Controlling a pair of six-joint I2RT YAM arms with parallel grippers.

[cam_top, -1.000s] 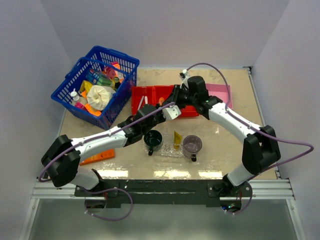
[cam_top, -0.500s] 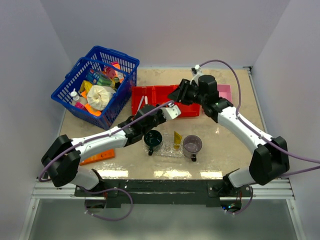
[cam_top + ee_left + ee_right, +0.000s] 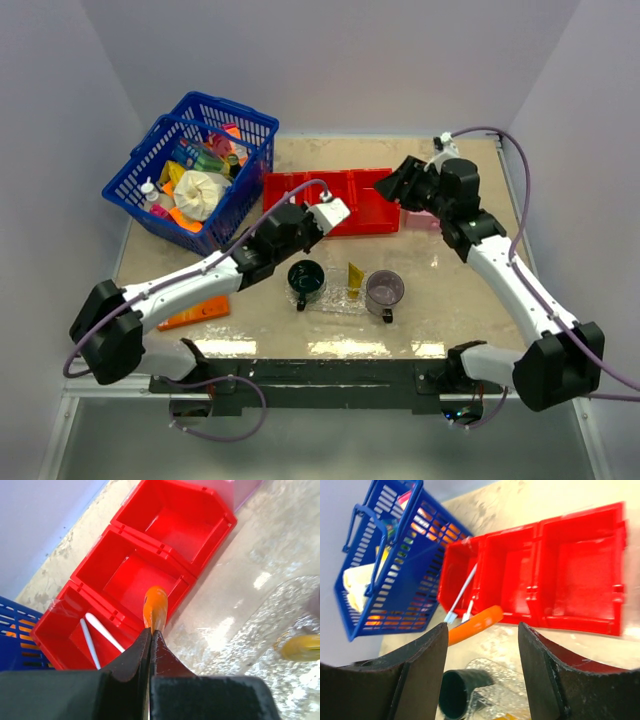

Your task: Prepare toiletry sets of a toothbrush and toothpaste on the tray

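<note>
Hidden from above, the orange tube [image 3: 155, 607] is shown in the left wrist view, clamped by one end in the closed tips of the left gripper [image 3: 150, 635] over the red bin [image 3: 220, 517], and it is also picked up side-on in the right wrist view, well beyond the parted fingers of the right gripper [image 3: 482, 637].

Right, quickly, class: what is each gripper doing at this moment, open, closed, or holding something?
Left gripper: closed, pinching the orange tube.
Right gripper: open, holding nothing.
</note>
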